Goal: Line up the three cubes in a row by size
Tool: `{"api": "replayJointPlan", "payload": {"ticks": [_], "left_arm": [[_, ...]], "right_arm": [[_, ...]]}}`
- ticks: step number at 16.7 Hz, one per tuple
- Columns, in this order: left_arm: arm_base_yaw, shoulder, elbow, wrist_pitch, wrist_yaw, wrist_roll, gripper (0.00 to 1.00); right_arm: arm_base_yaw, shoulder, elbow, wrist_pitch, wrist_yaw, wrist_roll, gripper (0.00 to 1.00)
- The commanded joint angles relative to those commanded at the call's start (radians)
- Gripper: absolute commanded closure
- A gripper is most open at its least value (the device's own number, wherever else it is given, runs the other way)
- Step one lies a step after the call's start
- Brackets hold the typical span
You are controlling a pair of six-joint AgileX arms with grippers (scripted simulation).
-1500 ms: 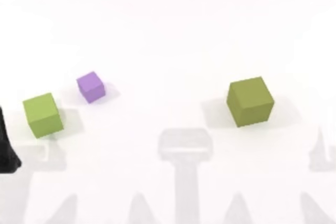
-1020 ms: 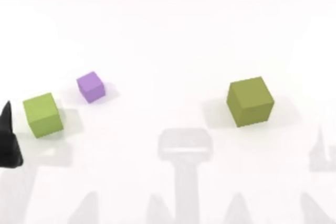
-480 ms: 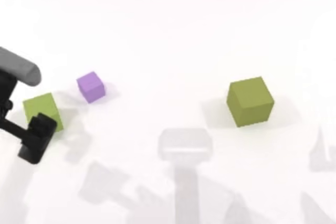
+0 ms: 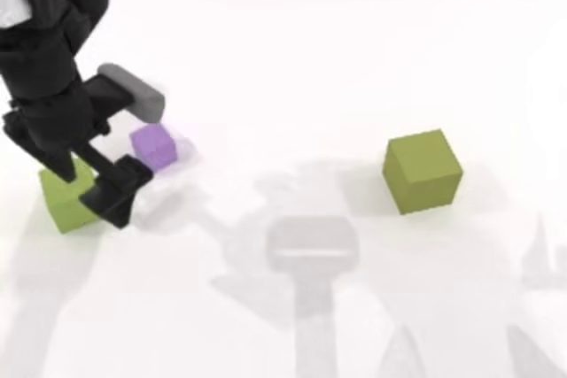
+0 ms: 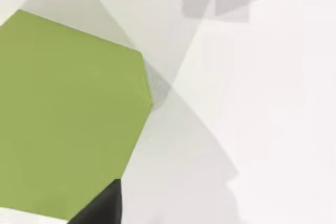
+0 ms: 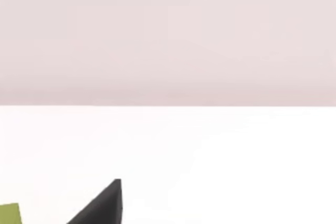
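At the left of the tabletop [image 4: 292,59], the left claw [image 4: 133,143] hung open over the lime-green cube, beside the purple cube. The olive-green cube [image 4: 422,171] sat well apart at right.

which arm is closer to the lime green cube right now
Left. The left gripper hangs right over the lime green cube at the table's left side. The right arm is out of the top view, so it is farther off.
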State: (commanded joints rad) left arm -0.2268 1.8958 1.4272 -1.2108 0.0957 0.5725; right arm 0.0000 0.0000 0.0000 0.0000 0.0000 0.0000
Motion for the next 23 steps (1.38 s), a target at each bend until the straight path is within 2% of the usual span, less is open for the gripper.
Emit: {"api": "replayJointPlan", "payload": {"ticks": [5,9,17,23], "left_arm": [[-0.024,0.295,0.389,-0.092,-0.052,0.089,0.0],[-0.033,0.391,0.562,-0.081,-0.086,0.125,0.0],[-0.031,0.401,0.567,-0.06,-0.091,0.131,0.0],[-0.033,0.461,0.404,0.175,-0.091,0.132,0.0]], "right_arm": [[0.0,0.0,0.0,0.0,0.0,0.0,0.0],[0.0,0.0,0.0,0.0,0.0,0.0,0.0],[0.0,0.0,0.0,0.0,0.0,0.0,0.0],[0.0,0.0,0.0,0.0,0.0,0.0,0.0]]}}
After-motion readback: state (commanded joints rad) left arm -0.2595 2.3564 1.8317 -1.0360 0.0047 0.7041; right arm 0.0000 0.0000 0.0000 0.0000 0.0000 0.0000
